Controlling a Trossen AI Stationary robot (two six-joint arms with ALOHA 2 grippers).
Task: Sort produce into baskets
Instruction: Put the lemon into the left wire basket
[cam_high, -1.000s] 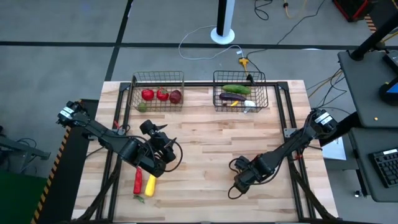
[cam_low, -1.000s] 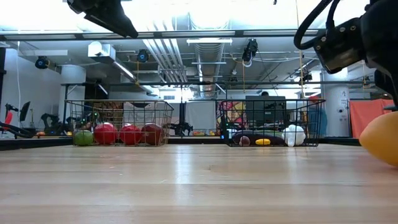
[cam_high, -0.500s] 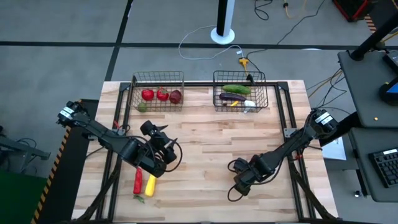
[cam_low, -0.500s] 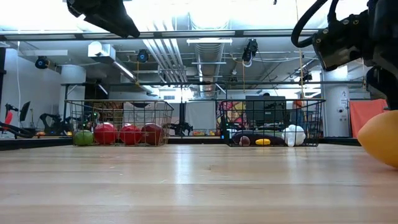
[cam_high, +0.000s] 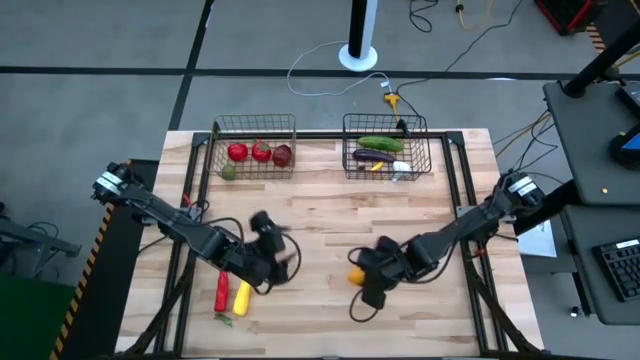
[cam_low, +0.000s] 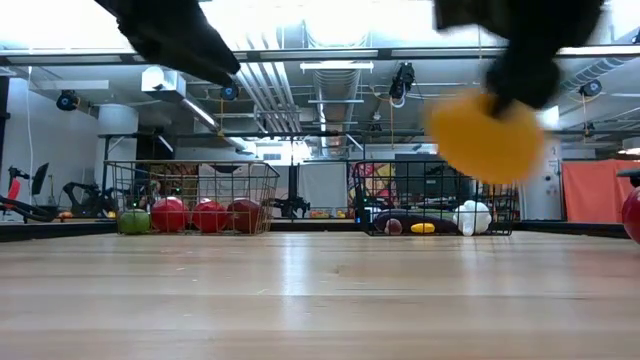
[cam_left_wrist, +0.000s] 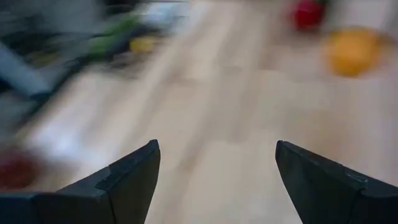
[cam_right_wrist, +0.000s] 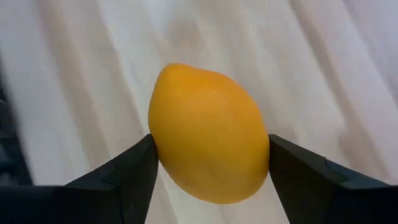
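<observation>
Above table (cam_high: 330, 225), orange fruit (cam_right_wrist: 208, 132) between right pincer (cam_right_wrist: 208, 171) fingers

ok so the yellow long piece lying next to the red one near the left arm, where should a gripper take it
Grip the yellow piece across its middle, coming from straight above. It lies flat, close beside the red piece, so one finger must slip into the narrow gap between them. The open left gripper is nearest.

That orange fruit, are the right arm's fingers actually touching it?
Touching. The right wrist view shows the orange fruit wedged between both dark fingers of the right gripper, no gap on either side.
</observation>
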